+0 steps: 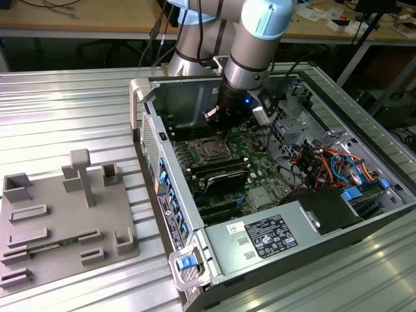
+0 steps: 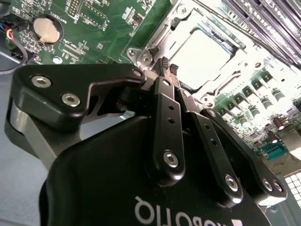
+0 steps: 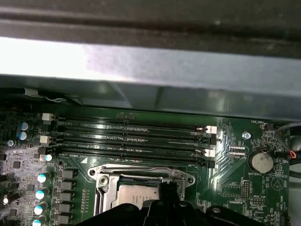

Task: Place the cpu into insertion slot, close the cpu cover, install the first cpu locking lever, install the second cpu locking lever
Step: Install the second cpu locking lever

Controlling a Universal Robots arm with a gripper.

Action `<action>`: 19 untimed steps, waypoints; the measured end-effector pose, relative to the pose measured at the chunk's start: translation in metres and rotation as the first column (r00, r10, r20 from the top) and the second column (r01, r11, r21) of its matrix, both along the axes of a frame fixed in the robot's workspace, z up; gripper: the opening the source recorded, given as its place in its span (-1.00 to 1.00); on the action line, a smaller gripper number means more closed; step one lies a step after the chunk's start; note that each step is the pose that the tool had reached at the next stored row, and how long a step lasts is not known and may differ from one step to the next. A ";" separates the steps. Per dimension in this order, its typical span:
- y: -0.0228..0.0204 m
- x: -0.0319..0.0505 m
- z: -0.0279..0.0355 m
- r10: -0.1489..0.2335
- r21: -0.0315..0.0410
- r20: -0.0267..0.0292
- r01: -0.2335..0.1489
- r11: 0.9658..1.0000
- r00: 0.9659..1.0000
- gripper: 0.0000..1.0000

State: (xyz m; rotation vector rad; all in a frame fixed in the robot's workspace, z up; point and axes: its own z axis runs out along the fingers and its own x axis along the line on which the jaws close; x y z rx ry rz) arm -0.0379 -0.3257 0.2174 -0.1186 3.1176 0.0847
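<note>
Over the open PC case (image 1: 273,195) on the ribbed worktop (image 1: 65,110), the tool (image 2: 168,64) hangs w/ fingertips (image 2: 164,61) pinched together, nothing between them, just above the edge of the cpu cover (image 2: 155,40). Cover lies flat over the insertion slot (image 3: 141,188), cpu (image 2: 202,54) seated inside, silvery top showing thru the cut-out. Memory slots (image 3: 136,136) run beside the socket.

silvery cpu (image 2: 204,56) seated in insertion slot (image 2: 157,44), cpu cover (image 3: 101,197) down
</note>
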 end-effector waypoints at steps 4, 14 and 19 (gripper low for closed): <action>-0.0008 0.0000 0.0009 0.000 0.000 0.000 0.000 1.000 1.000 -0.79; -0.0038 0.0001 0.0091 0.000 0.000 0.000 0.000 1.000 1.000 -0.79; -0.0144 0.0000 0.0091 0.000 0.000 0.000 0.000 1.000 1.000 -0.79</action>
